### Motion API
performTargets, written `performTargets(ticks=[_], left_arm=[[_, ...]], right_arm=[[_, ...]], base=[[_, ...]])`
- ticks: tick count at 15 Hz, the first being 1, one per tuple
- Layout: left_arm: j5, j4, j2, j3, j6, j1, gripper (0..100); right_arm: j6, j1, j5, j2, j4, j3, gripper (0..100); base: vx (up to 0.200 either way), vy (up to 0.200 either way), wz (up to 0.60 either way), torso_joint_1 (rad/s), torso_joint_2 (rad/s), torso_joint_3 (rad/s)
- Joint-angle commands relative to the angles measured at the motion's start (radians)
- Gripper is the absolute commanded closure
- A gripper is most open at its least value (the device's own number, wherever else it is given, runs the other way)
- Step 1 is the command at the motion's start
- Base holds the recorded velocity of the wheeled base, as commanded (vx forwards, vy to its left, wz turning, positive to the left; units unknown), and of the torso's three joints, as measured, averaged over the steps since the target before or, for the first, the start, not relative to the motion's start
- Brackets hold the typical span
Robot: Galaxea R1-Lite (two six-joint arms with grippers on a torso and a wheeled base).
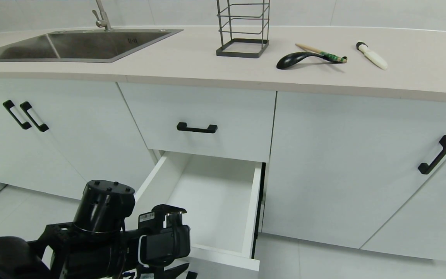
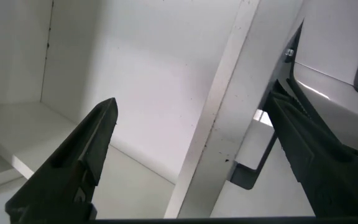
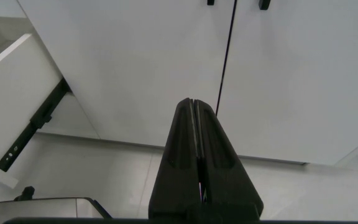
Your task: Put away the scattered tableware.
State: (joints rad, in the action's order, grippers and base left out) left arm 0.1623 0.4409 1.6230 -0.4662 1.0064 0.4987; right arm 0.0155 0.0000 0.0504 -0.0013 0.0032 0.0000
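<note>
On the counter's right part lie a black spoon, a wooden stick with a green band and a white tool with a black cap. Below the counter the lower drawer stands pulled out with nothing inside. My left arm is low at the drawer's front left corner. Its gripper is open, and the drawer's front panel with its black handle runs between the fingers. My right gripper is shut on nothing, low in front of the white cabinet doors.
A black wire rack stands mid-counter, and a steel sink with a tap lies at the left. Above the open drawer is a shut drawer with a black handle. Cabinet doors flank both sides; tiled floor lies below.
</note>
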Motion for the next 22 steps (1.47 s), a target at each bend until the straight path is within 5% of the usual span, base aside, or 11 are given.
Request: performTargets(ticks=[1,6,8,10,13,14,15,17,18,20,22], left_arm=[[0.002,0.002,0.000,-0.002,-0.003,0.000,0],[0.029,-0.001,-0.029,-0.006,-0.012,0.000,0],[0.171,-0.002,-0.084,-0.026,-0.141,0.007,0],[0.241,0.013,-0.153,-0.043,-0.333,0.007,0],[0.286,0.027,-0.287,-0.114,-0.753,0.003,0],[0.292,0.047,-0.336,-0.108,-0.853,-0.017,0],[0.313,0.082,-0.385,-0.086,-0.934,-0.063,0],[0.479,0.236,-0.471,-0.019,-1.134,-0.206,0],[0.505,0.368,-0.502,0.058,-1.190,-0.304,0],[0.496,0.671,-0.568,0.281,-1.160,-0.437,0],[0.483,0.865,-0.704,0.460,-1.068,-0.557,0]], right_arm=[[0.000,0.000,0.000,0.001,0.000,0.000,100],[0.000,0.000,0.000,0.001,0.000,0.000,100],[0.000,0.000,0.000,0.001,0.000,0.000,100],[0.000,0.000,0.000,0.001,0.000,0.000,100],[0.000,0.000,0.000,0.001,0.000,0.000,100],[0.000,0.000,0.000,0.001,0.000,0.000,100],[0.000,0.000,0.000,0.001,0.000,0.000,100],[0.000,0.000,0.000,0.001,0.000,0.000,100],[0.000,0.000,0.000,0.001,0.000,0.000,100],[0.000,0.000,0.000,0.001,0.000,0.000,100],[0.000,0.000,0.000,0.001,0.000,0.000,100]], base=[[0.000,0.000,0.00,0.000,0.00,0.000],[0.000,0.000,0.00,0.000,0.00,0.000],[0.000,0.000,0.00,0.000,0.00,0.000],[0.000,0.000,0.00,0.000,0.00,0.000],[0.000,0.000,0.00,0.000,0.00,0.000],[0.000,0.000,0.00,0.000,0.00,0.000],[0.000,0.000,0.00,0.000,0.00,0.000],[0.000,0.000,0.00,0.000,0.00,0.000],[0.000,0.000,0.00,0.000,0.00,0.000],[0.000,0.000,0.00,0.000,0.00,0.000],[0.000,0.000,0.00,0.000,0.00,0.000]])
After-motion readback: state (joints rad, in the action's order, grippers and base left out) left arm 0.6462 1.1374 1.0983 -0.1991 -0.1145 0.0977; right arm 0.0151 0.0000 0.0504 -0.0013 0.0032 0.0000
